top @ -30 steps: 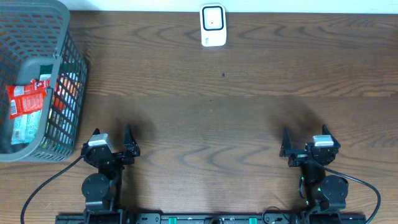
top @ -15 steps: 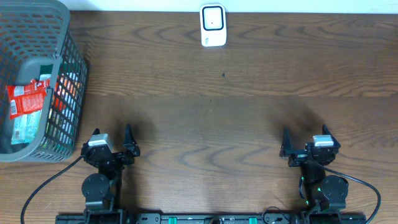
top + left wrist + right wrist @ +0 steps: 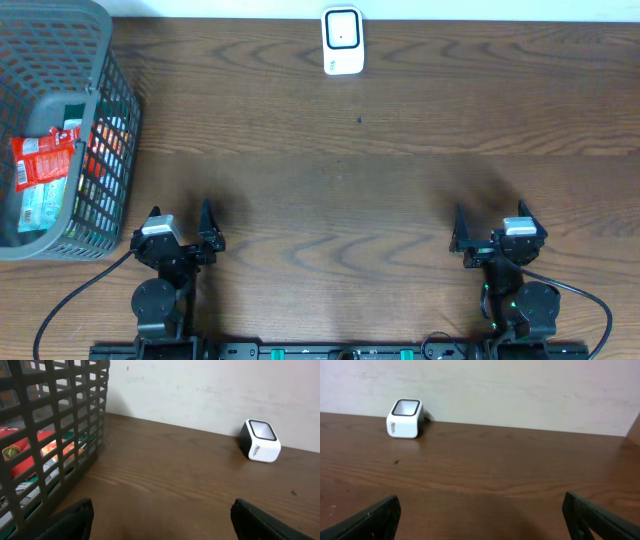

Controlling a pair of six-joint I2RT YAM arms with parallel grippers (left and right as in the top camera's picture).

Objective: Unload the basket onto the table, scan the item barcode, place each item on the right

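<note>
The left gripper (image 3: 180,222) sat at the lower left of the overhead frame with its two dark, pointed fingers spread wide and nothing between them. The right gripper (image 3: 490,222), at the lower right, was spread just as wide and equally empty. Both were held well above the table (image 3: 350,180), a dark brown wooden surface with wavy grain and a dull sheen.

A grey plastic basket (image 3: 115,150) with an open rectangular lattice and a rounded rim filled the upper left corner. Inside it lay the red packet (image 3: 42,160), a flat, crinkled, glossy wrapper with white print, tilted across a paler teal and white packet (image 3: 35,210). No barcode could be made out on it.

The scanner (image 3: 342,41) stood at the top centre against the pale wall (image 3: 520,390), well apart from the basket. It was a small white block with rounded corners and a black-framed window on its face.
</note>
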